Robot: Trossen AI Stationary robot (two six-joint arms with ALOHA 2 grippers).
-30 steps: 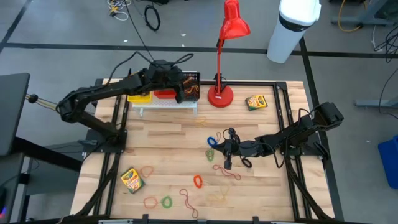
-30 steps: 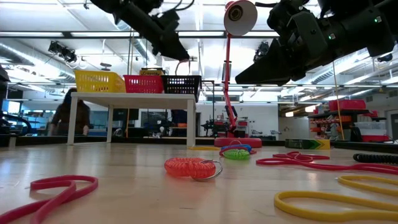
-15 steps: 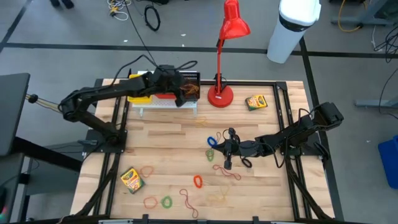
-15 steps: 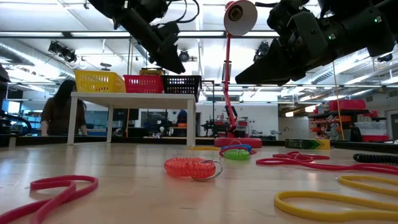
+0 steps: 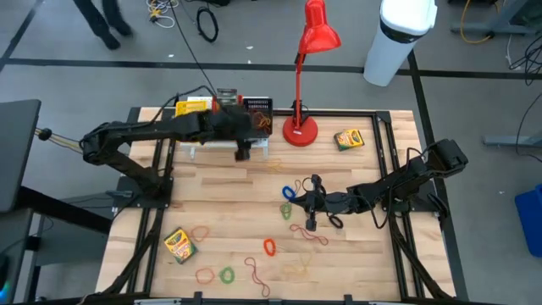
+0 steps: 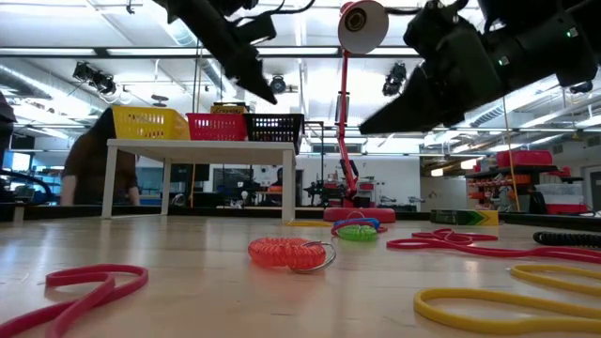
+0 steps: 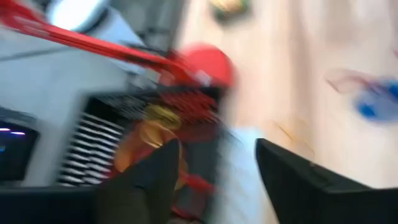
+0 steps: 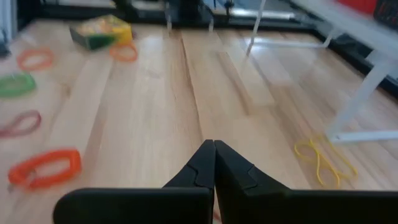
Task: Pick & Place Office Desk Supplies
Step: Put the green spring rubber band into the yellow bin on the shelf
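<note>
1. My left fingers (image 5: 243, 149) hover over the white perforated rack (image 5: 227, 144) at the far edge of the desk (image 5: 356, 254); they stand apart with nothing between them, as the left wrist view shows.
2. Done, as I judge it: the black bin (image 5: 258, 108) on the rack holds a heap of red and orange bands (image 7: 163, 127), and a crayon box (image 5: 194, 106) rests in the red bin, so some supplies appear already placed.
3. My right fingers (image 5: 310, 222) wait low over the middle of the desk, pressed together and empty.
4. Left to do, near the right arm: a blue band (image 5: 288, 192), a green band (image 5: 287, 211) and a red loop (image 5: 310, 235) lie loose just beside those fingers.
5. Left to do, near edge: an orange coil (image 5: 270, 246), a green ring (image 5: 227, 274), red bands (image 5: 204, 274), a dark red loop (image 5: 257, 275) and a yellow band (image 5: 296, 269).
6. Two crayon boxes remain on the desk: one near the near-left corner (image 5: 179, 245), one near the far-right corner (image 5: 348, 138), beside the red lamp (image 5: 301, 129).
7. Judgement: the task is partly done; most loose items are still out.
</note>
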